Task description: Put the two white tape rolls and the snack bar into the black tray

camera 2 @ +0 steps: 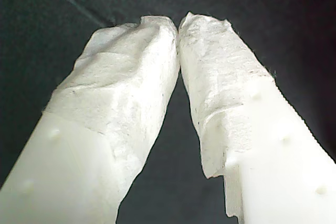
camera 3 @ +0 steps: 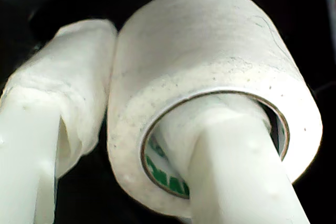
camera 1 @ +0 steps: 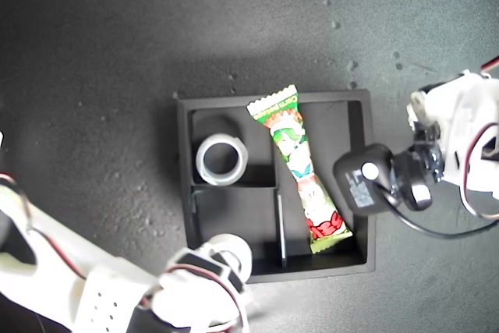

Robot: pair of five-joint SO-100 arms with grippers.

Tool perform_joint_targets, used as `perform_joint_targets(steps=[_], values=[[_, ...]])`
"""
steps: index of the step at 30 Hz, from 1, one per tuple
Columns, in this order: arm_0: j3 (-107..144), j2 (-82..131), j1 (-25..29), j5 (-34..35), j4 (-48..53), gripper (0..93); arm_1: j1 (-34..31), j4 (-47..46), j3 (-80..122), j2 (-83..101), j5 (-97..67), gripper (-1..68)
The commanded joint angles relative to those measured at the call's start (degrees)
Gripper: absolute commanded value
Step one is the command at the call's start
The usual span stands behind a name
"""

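My second gripper (camera 3: 152,124) pinched the smaller tape roll (camera 3: 210,66), one finger (camera 3: 236,182) through its hollow centre and the other against its outer wall, green print on the core showing only in the second wrist view; in the exterior view that roll (camera 1: 234,251) sat at the black tray (camera 1: 355,267)'s near edge, half hidden by the arm. My first gripper (camera 2: 178,27) had padded tips pressed together, holding nothing, over dark surface. Exterior view alone showed the wider tape roll (camera 1: 221,159) in the tray's far-left small compartment and the snack bar (camera 1: 300,169) lying slantwise in the long compartment on the right.
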Motion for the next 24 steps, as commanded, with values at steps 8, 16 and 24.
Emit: perform_joint_targets(steps=[8, 16, 24], values=[[1.93, 3.08, 0.18, -4.22, 1.93, 8.9, -0.44, 0.26, 0.44, 6.94, -0.53, -0.4], [5.01, 5.54, 0.35, -4.48, 2.02, 14.7, -1.14, 0.26, 0.79, 6.94, -0.88, -0.4], [5.54, 6.06, -0.09, -3.87, 2.02, 17.4, -1.41, 0.26, 1.23, 6.94, -0.79, -0.4]])
